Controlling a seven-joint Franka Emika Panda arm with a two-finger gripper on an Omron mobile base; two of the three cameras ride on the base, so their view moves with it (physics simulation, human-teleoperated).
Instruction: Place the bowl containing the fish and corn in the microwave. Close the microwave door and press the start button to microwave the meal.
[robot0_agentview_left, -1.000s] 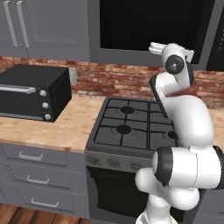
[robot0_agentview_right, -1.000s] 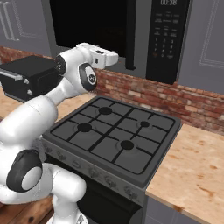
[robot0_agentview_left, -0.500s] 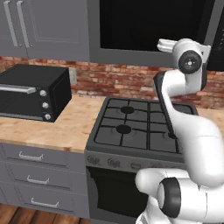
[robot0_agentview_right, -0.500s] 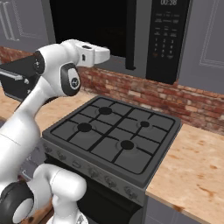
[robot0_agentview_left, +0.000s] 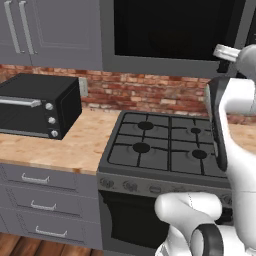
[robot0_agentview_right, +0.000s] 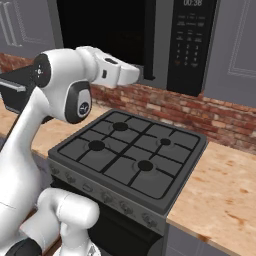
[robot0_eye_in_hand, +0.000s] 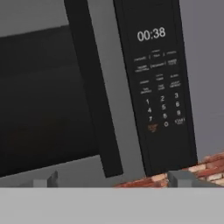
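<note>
In the left base view the microwave (robot0_agentview_left: 175, 35) hangs above the stove (robot0_agentview_left: 170, 150), its dark window shut flush with the grey frame. The arm rises at the right edge, and its hand reaches toward the microwave's lower right corner. A black toaster oven (robot0_agentview_left: 37, 105) sits well apart on the counter (robot0_agentview_left: 65, 147) to the left; the air between stove top and microwave underside is open.

In the right base view the hand points at the lower edge of the microwave door (robot0_agentview_right: 105, 30), near the black door handle beside the keypad panel (robot0_agentview_right: 190, 45). The counter to the right of the stove lies bare, and the brick wall (robot0_agentview_right: 200, 117) runs behind it.

In the hand view the gripper (robot0_eye_in_hand: 116, 180) shows two fingertips (robot0_eye_in_hand: 179, 177) standing wide apart at the bottom, with nothing between them. The door's window fills the left, its black handle runs down the middle, and the keypad panel stands to the right, reading 00:38. Both lie beyond the tips, not touching. The bowl, fish and corn cannot be made out behind the dark glass.
</note>
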